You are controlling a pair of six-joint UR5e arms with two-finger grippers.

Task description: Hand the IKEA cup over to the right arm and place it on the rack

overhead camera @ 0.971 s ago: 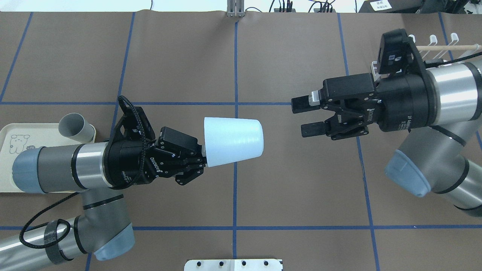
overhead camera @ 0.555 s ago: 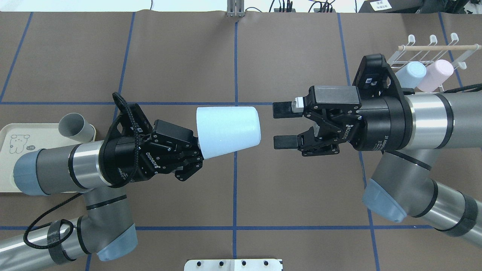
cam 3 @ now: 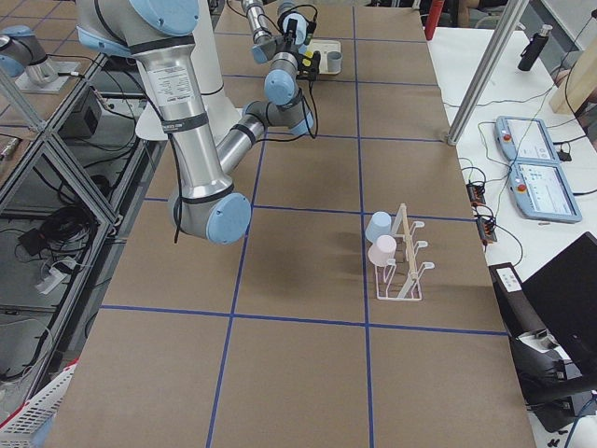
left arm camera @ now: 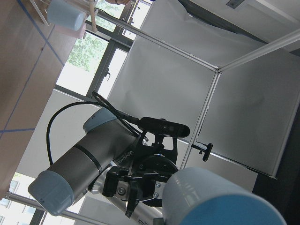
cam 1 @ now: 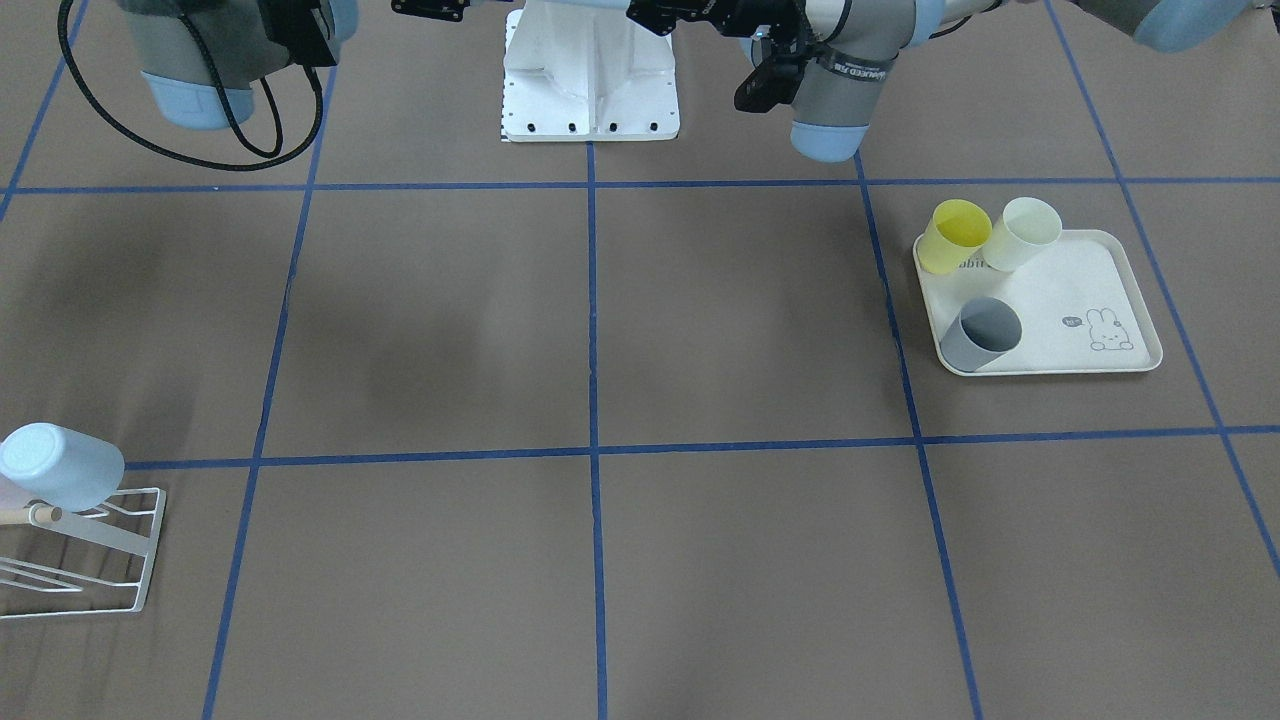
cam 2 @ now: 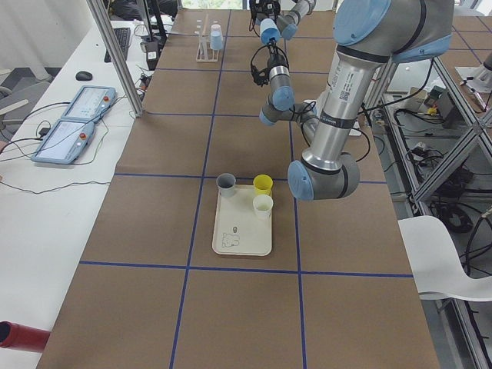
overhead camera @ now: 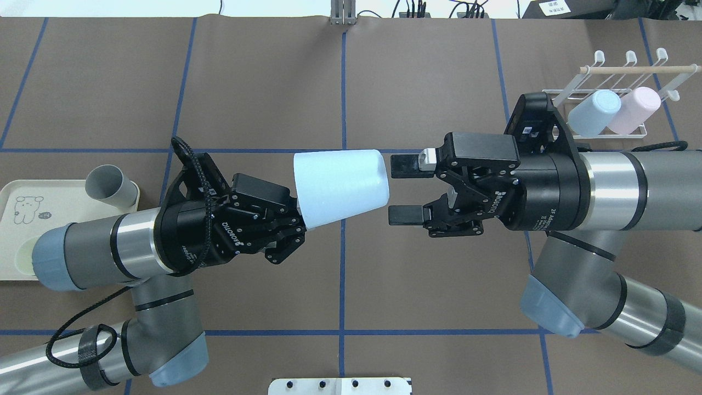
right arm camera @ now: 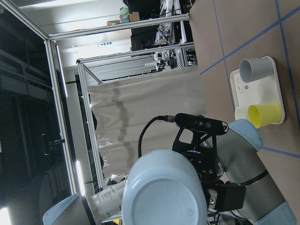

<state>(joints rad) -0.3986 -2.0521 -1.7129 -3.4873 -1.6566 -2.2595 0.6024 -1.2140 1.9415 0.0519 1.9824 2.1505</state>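
The IKEA cup [overhead camera: 340, 186] is light blue and held sideways in mid-air, base toward the right arm. My left gripper [overhead camera: 299, 220] is shut on its rim. My right gripper [overhead camera: 397, 190] is open, its fingertips level with the cup's base and just clear of it. In the right wrist view the cup's base [right arm camera: 166, 187] fills the lower middle. The left wrist view has the cup [left arm camera: 220, 197] at its bottom right, pointing toward the right arm. The white wire rack [overhead camera: 620, 82] stands at the far right behind the right wrist.
A light blue cup [overhead camera: 595, 112] and a pink cup [overhead camera: 636, 109] hang on the rack. The cream tray [cam 1: 1090, 270] sits by the left arm with a yellow cup [cam 1: 955, 235], a pale cup [cam 1: 1025, 232] and a grey cup [cam 1: 980, 335].
The right arm swung away from the rack and moved left until its open fingers reached the cup's base. The left arm kept the cup almost in place.
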